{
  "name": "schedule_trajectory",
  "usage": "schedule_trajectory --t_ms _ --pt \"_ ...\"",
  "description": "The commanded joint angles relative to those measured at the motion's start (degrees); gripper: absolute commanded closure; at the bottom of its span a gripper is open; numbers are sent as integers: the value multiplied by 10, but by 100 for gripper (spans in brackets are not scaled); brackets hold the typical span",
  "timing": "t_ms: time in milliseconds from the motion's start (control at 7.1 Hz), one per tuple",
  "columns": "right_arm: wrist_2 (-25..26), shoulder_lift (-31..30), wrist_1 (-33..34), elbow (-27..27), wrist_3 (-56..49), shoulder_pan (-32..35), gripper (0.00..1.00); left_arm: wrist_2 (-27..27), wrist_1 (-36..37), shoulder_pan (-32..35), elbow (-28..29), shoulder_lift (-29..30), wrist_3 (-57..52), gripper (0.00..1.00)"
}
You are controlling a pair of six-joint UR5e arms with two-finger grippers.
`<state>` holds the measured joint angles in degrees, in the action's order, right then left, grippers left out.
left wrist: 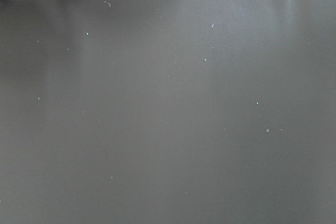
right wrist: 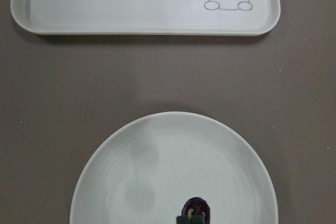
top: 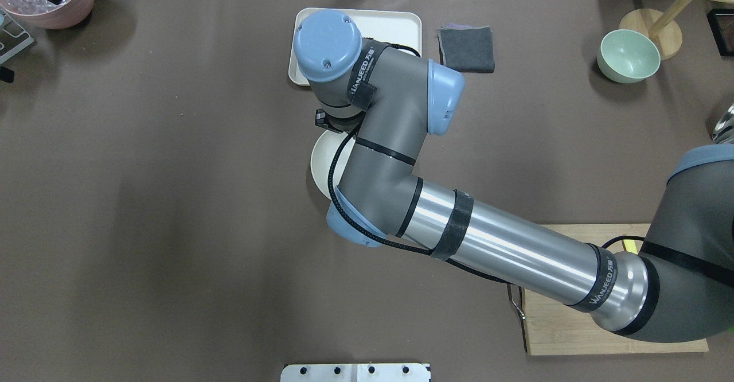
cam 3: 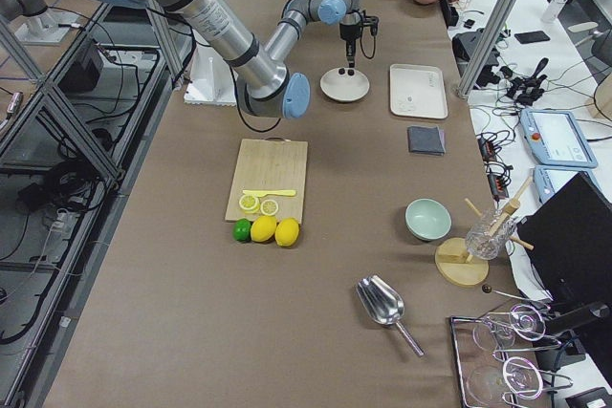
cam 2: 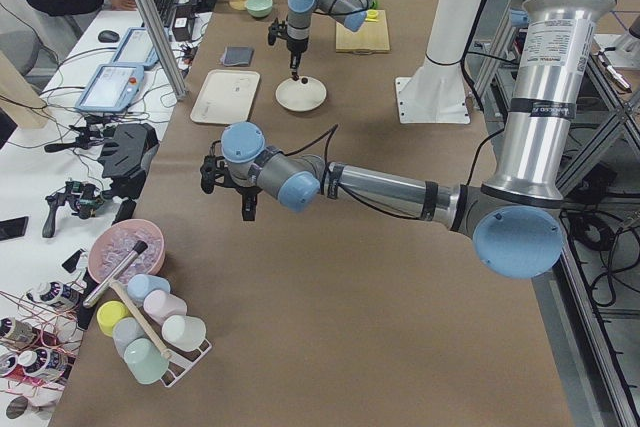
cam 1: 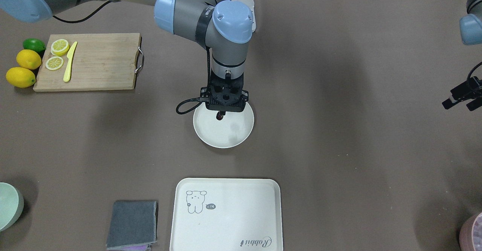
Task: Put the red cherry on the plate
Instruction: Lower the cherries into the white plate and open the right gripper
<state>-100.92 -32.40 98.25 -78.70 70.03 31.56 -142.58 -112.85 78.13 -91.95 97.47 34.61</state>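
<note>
My right gripper [cam 1: 220,114] hangs point-down over the near side of the round cream plate [cam 1: 226,134], shut on the red cherry [cam 1: 220,118]. The right wrist view has the dark cherry [right wrist: 196,209] just under the fingertips [right wrist: 185,220], above the plate [right wrist: 157,171] floor. The cherry does not touch the plate. From the side, the cherry [cam 2: 302,78] appears well above the plate [cam 2: 300,97]. My left gripper [cam 1: 460,101] is far off at the table's side, open and empty. Its wrist view holds only bare brown table.
A rabbit-drawing tray [cam 1: 226,213] lies beyond the plate, a folded grey cloth [cam 1: 132,224] beside it. A wooden cutting board [cam 1: 101,62] carries lemon slices and a yellow knife, with whole lemons [cam 1: 23,68] and a lime alongside. A pale green bowl [cam 1: 9,205] sits at a corner.
</note>
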Motion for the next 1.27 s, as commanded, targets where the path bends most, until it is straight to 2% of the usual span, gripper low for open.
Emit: schedule_trajectory --t_ms 0,563,704,845,986,1127 --pt "42 -16 -36 12 39 -39 100 11 0 -1 2 1 0 2" --pt "70 -31 -38 11 40 -58 100 10 -2 -1 -3 -2 1 2" --pt "70 -29 -38 7 47 -58 50 11 -2 -1 -3 -1 0 2" --pt "70 -28 -38 1 48 -58 16 11 -2 -1 1 2 -1 2" --pt "69 -28 -38 -13 49 -56 2 11 -1 -2 0 3 0 2" --pt "64 -33 -32 -47 49 -49 1 11 -1 -1 -1 3 0 2"
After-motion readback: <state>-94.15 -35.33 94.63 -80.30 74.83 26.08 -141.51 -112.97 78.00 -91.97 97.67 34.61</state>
